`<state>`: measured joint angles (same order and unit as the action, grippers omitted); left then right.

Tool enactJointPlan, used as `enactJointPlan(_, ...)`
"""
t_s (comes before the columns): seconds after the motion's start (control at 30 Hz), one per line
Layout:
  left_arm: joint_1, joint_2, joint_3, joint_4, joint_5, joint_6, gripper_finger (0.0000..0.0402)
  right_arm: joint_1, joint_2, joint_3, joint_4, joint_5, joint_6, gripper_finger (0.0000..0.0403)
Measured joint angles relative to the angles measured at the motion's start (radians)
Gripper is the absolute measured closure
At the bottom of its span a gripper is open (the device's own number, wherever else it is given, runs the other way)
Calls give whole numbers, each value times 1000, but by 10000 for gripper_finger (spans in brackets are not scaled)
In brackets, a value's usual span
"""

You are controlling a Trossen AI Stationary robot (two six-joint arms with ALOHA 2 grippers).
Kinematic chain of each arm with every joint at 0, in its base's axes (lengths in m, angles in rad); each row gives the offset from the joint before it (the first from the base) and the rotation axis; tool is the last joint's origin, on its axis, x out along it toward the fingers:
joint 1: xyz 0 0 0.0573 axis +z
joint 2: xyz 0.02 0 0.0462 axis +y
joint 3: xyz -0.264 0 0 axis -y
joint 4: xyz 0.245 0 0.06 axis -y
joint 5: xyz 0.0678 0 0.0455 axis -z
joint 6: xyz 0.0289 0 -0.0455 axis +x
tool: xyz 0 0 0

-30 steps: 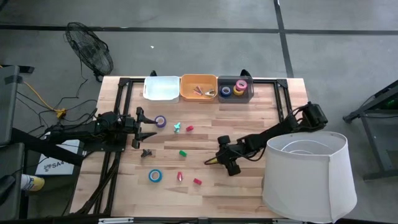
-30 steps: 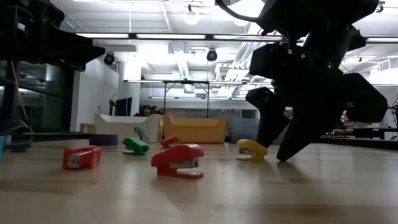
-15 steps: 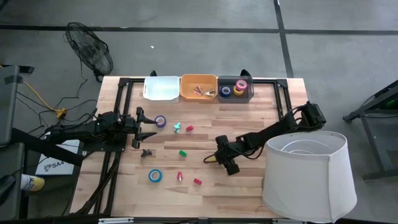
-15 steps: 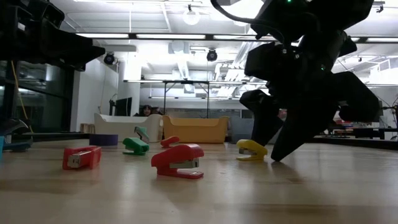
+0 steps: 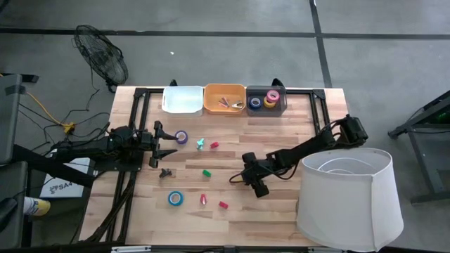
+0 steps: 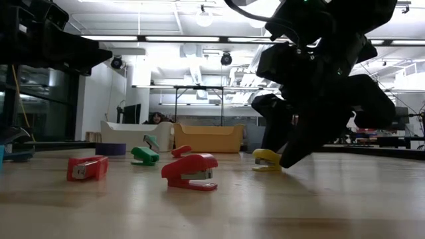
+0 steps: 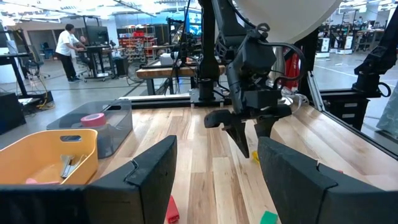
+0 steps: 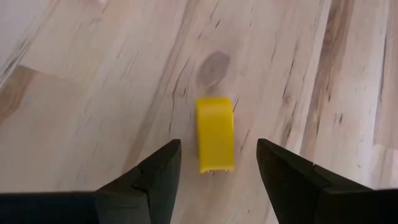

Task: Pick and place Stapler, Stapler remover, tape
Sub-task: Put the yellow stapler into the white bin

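A small yellow stapler point(image 8: 215, 142) lies flat on the wooden table point(image 5: 281, 218), right of the middle. My right gripper point(image 8: 217, 148) slants down over it, open, one finger on each side and clear of it; the low view shows the same stapler point(image 6: 265, 159) by the fingers. Purple tape point(image 5: 181, 137) and blue tape point(image 5: 174, 199) lie at the left. A dark stapler remover point(image 5: 166, 172) sits between them. Red staplers point(image 6: 190, 171) and a green stapler point(image 6: 145, 155) lie mid-table. My left gripper point(image 5: 169, 141) waits open and level at the left edge.
Three bins stand along the far edge: white point(image 5: 182, 100), orange point(image 5: 224, 99) with small items, and dark point(image 5: 266, 100) with tape rolls. A large white shade point(image 5: 348, 200) covers the near right corner. A small teal item point(image 5: 200, 144) lies near the purple tape.
My right gripper has shifted a little toward the table's left edge and tipped further down, so its fingers now stand on either side of the yellow stapler. The stapler has stayed where it was.
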<state>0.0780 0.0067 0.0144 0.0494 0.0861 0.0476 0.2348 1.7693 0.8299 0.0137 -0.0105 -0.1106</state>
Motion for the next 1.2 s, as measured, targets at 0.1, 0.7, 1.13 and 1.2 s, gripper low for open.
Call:
enactJointPlan(0.1, 0, 0, 0, 0, 0, 0, 181, 0, 15, 0, 12, -10, 1, 202)
enactJointPlan(0.7, 0, 0, 0, 0, 0, 0, 181, 1, 19, 1, 17, -15, 5, 264)
enactJointPlan(1.13, 0, 0, 0, 0, 0, 0, 181, 1, 19, 2, 8, -8, 1, 340)
enactJointPlan(1.2, 0, 0, 0, 0, 0, 0, 181, 1, 19, 2, 7, 4, 1, 340)
